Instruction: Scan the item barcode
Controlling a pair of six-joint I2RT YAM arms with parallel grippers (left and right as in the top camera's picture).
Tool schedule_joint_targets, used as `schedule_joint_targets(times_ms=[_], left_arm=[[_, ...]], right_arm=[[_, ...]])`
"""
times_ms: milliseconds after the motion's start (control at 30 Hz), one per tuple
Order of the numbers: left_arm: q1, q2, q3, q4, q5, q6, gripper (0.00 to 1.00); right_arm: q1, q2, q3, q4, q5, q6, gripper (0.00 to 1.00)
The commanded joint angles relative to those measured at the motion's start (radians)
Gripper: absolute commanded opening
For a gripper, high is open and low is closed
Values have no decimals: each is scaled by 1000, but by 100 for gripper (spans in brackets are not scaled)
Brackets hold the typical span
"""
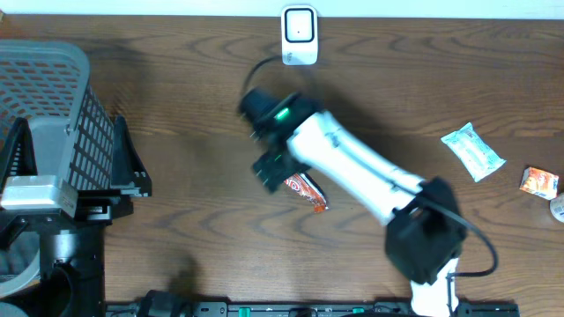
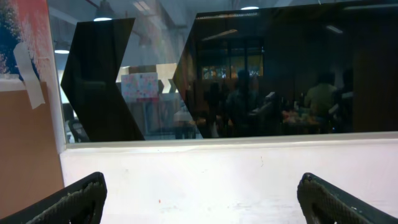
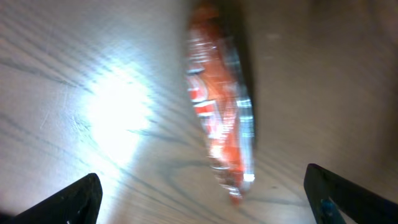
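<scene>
The right claw (image 3: 204, 198) stands wide astride, not touching, the crinkly orange-red foil packet (image 3: 221, 112) on the brown wooden table (image 1: 176, 97), centre of the overhead view. Likely step: grasping it. Next calls for closing squarely, then presenting its barcode to the white box-shaped scanner (image 1: 299, 35), top centre.

R arm (image 1: 352, 165) out diag. fwd-left, R hand (image 3: 206, 198) splayed wide; L hand (image 2: 202, 199) splayed wide, level.

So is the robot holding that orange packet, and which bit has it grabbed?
Nothing is held. The right gripper is open over the orange packet, which lies loose on the table. The left gripper is open and empty too.
</scene>
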Motion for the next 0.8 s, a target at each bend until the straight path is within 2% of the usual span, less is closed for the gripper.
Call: schedule_joint_targets(times_ms=[0,167,300,600,667,767], left_arm=[[5,-7,-2,1,3,-2,98],[5,-7,-2,1,3,-2,98],[5,-7,-2,1,3,-2,98],[5,-7,-2,-2,3,-2,98],[5,-7,-2,-2,3,-2,98],[5,-7,-2,-2,3,-2,98]], right_arm=[[-107,21,-3,-2,-192,-215,99],[-166,52,-3,39,-233,-250,99],[-158,69,-3,75,-268,-275,99],[-136,143,-8,141,-208,-277,97],[-130,166,-10,138,-207,-278,95],[-124,199,-10,142,-207,-278,84]])
